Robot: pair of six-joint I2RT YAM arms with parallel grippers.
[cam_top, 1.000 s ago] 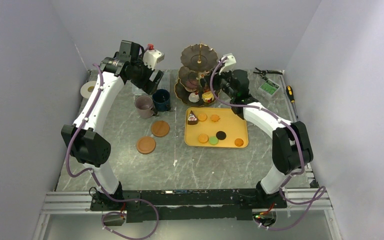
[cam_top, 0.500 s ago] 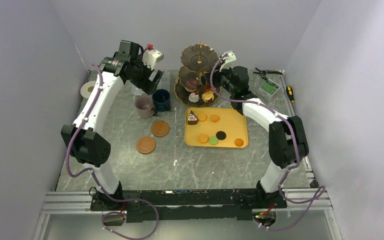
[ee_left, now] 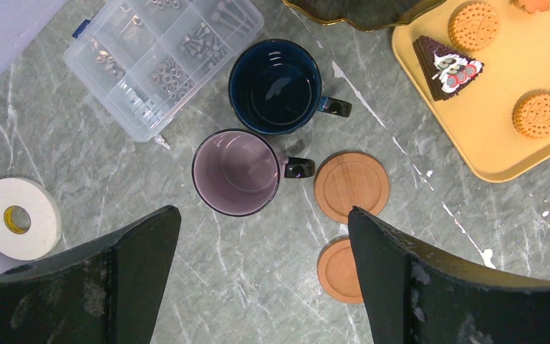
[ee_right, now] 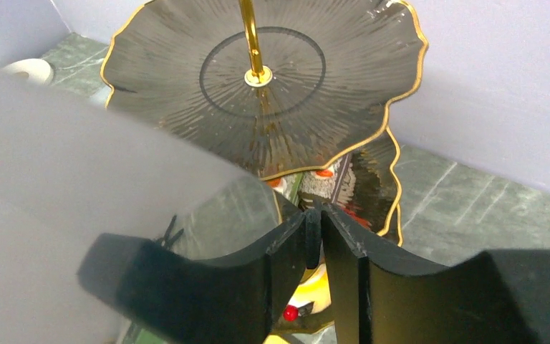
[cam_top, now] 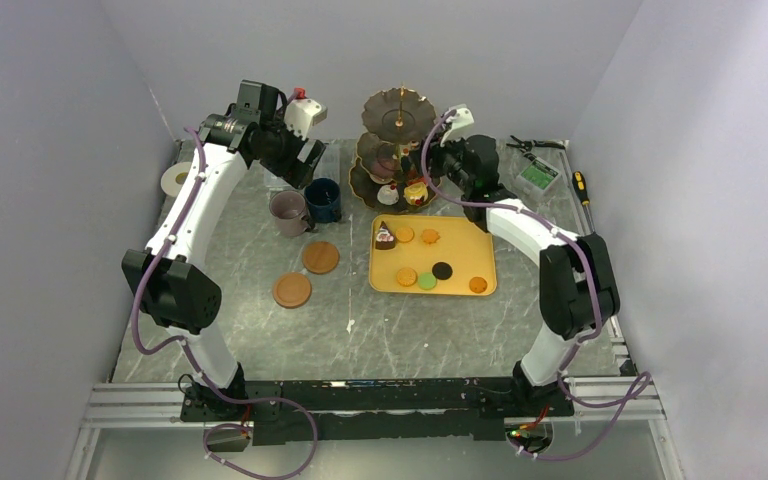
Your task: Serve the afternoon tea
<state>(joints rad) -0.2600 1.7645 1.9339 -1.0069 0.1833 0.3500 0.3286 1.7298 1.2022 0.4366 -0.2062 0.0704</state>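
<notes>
Jaws of the left gripper [ee_left: 258,215] stand wide and empty above the mauve mug [ee_left: 236,172]. It sits just beside the navy mug [ee_left: 274,86]. Both are on the tabletop, not on the two coasters [ee_left: 351,185]. If the gripper comes down here, one finger may strike the navy rim or a handle and tip a mug.

Jaws of the right gripper [ee_right: 314,211] are about half open, with nothing visible between them, close to the stand [ee_right: 258,93]. A sideways push could rock it and spill the sweets on its lower tiers.

One cake slice [ee_left: 447,66] and some macarons [ee_left: 538,115] lie on the yellow tray [ee_left: 487,143]. I can read no writing or brand anywhere.
</notes>
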